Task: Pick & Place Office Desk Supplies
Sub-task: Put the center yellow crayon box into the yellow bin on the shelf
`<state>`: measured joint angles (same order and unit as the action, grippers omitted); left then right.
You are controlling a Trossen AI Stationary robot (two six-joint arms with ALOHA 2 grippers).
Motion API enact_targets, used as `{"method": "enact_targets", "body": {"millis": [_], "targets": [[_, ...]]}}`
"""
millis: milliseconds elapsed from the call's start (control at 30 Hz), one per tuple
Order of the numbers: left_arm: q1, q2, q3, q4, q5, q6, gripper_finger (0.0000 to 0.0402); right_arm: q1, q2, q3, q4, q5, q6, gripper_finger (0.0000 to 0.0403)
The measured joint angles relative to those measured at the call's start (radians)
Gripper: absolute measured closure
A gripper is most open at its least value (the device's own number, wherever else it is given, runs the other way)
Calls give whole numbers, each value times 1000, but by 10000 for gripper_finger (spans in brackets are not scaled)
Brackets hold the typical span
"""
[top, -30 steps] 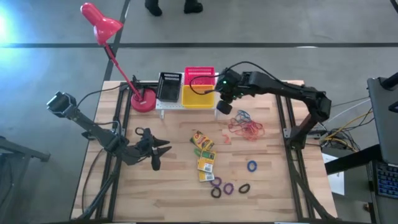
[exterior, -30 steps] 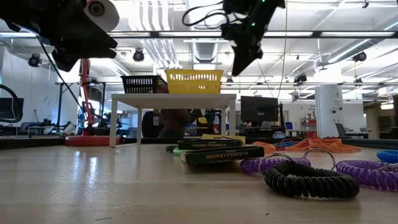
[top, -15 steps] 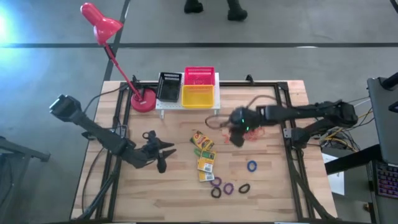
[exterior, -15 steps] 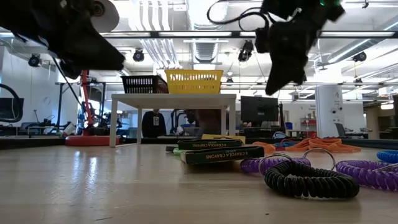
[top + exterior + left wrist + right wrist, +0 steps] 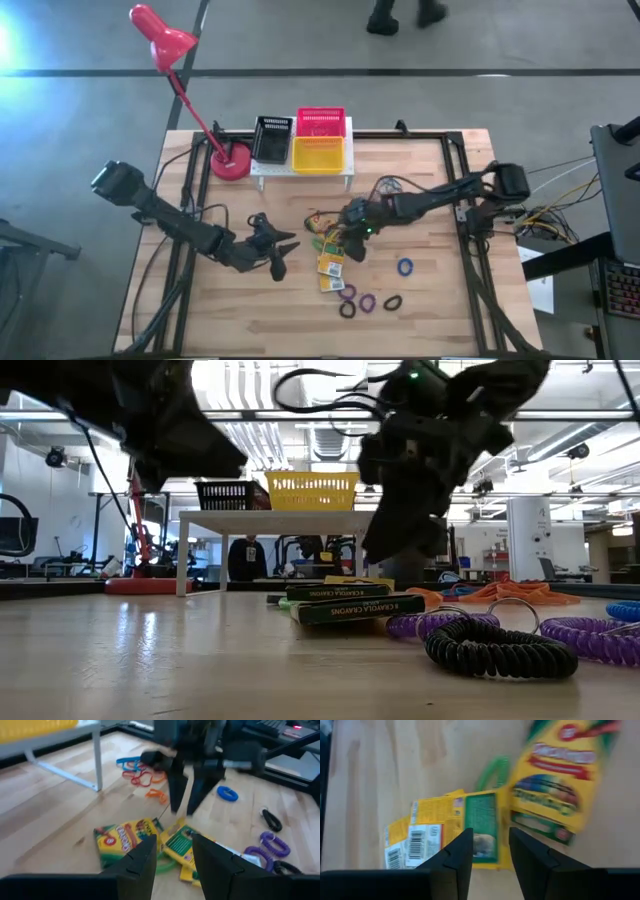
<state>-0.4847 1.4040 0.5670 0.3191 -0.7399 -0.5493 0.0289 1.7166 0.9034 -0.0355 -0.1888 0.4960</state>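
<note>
- Right gripper [image 5: 352,243] hangs directly over the crayon boxes [image 5: 329,246] in the middle of the wooden table [image 5: 440,310], its fingers [image 5: 176,790] slightly parted and empty.
- Left gripper [image 5: 283,253] waits just left of the boxes, fingers narrowly apart, holding nothing.
- Rubber bands [image 5: 392,186] lie behind; mesh baskets [image 5: 318,143] sit on the white stand [image 5: 262,169].

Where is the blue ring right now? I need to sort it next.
In the high view, the blue ring lies alone on the table's right half, right of the crayon boxes and above the purple and black rings.
</note>
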Motion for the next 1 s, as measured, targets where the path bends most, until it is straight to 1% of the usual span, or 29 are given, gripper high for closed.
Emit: {"method": "enact_targets", "body": {"millis": [100,200,267,367,467,500,633,733,833,900,1000], "targets": [[1,-1,17,-1,0,34,270,1,68,68,-72,-6,-43,283],[4,-1,21,-2,0,28,270,0,122,132,-156,-3,-101,298],[7,-1,23,-2,15,16,270,1,148,176,-189,0,-133,315],[15,-2,23,-4,75,2,270,5,176,224,-246,1,-179,349],[16,-2,23,-5,83,2,270,8,183,267,-310,2,-234,385],[16,-2,23,-6,83,1,271,10,178,280,-323,5,-244,389],[16,-2,23,-6,83,0,271,19,143,312,-382,5,-276,394],[16,-2,21,-9,86,-1,271,29,93,315,-395,6,-288,395],[16,-2,17,-12,90,-2,271,33,61,293,-392,9,-264,394],[16,-2,16,-9,90,-2,271,30,64,274,-396,12,-240,392],[16,-2,16,-9,90,-1,271,7,76,241,-393,12,-230,375]]}}
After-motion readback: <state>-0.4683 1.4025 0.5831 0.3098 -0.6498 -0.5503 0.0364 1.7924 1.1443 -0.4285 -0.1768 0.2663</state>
